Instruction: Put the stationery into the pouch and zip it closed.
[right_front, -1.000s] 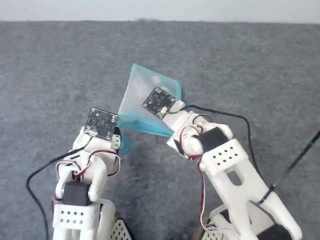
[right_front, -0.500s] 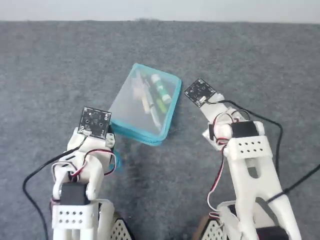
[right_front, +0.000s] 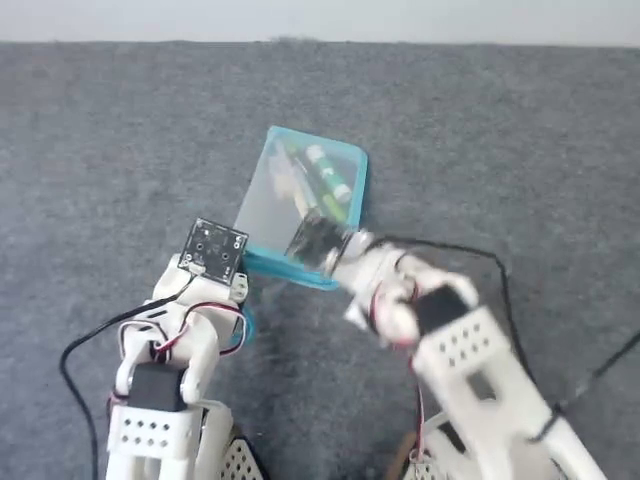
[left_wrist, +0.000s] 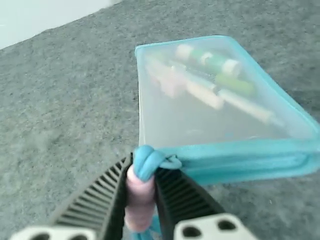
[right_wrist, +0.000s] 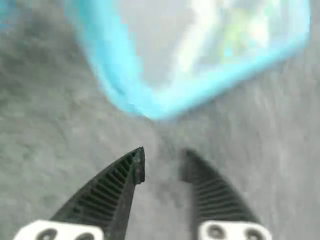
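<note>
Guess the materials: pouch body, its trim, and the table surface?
Pouch: frosted, translucent soft plastic, probably vinyl. The stationery shows blurred through it, and the face has a slight sheen.
Trim: teal, matte, likely fabric tape, though the weave can't be made out.
Table surface: grey felt or low-pile carpet, matte, with a speckled, fuzzy texture.

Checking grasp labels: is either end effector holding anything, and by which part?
Left end effector is shut on the pouch, gripping the blue loop at its corner. Right end effector is open just short of the pouch, holding nothing.
</note>
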